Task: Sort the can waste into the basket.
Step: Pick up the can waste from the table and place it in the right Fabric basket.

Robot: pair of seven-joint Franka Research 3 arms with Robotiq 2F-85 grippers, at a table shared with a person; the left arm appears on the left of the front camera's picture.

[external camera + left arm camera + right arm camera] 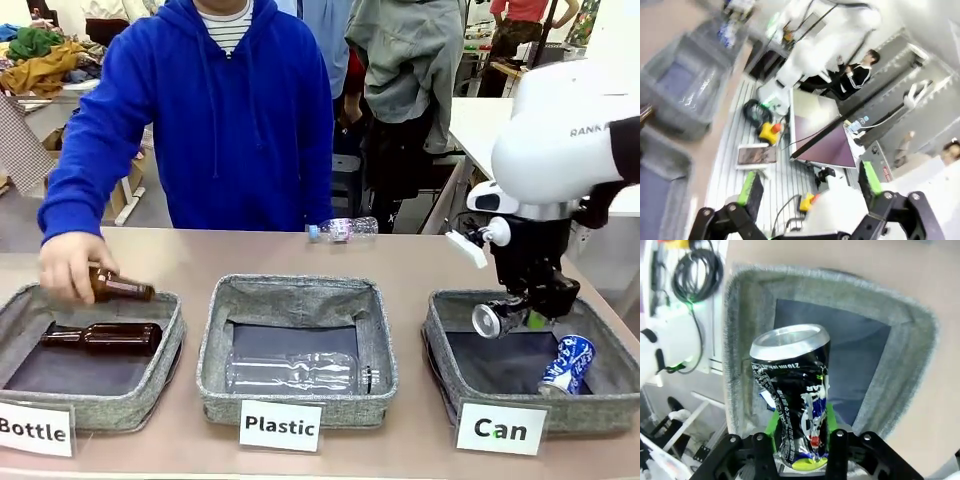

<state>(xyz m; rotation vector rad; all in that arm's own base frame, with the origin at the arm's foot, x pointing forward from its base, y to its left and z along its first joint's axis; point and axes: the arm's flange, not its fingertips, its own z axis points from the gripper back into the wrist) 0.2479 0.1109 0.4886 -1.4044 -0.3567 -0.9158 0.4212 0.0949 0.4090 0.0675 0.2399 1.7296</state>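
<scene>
Can waste above its bin: the right jaws are clamped on the dented black can point(497, 318), with green pads point(771, 422) pressed to either side of its crumpled body and one silver end turned away from them. Directly beneath these jaws is the open grey basket point(437, 335), fronted by a white card point(501, 428) reading "Can". The held can point(795, 400) hangs over the basket's dark floor, inside the line of the rim. Lower than the jaws and off to the robot's right, the blue can point(568, 364) leans inside the same basket against its wall, apart from the held one.

The left jaws stand wide apart with nothing between their green pads point(747, 187). The wrist view past them is blurred.

Well away from the right jaws, at the table's point(400, 262) opposite end, a person's hand point(70, 265) in a blue sleeve holds a brown bottle point(122, 289) over the basket carded "Bottle" point(170, 350), where a second brown bottle point(100, 337) lies flat. Between that basket and the jaws, the basket carded "Plastic" point(215, 330) holds a clear bottle point(300, 372) on its side. Another clear bottle point(343, 230) lies on the table beyond it, towards the person.
</scene>
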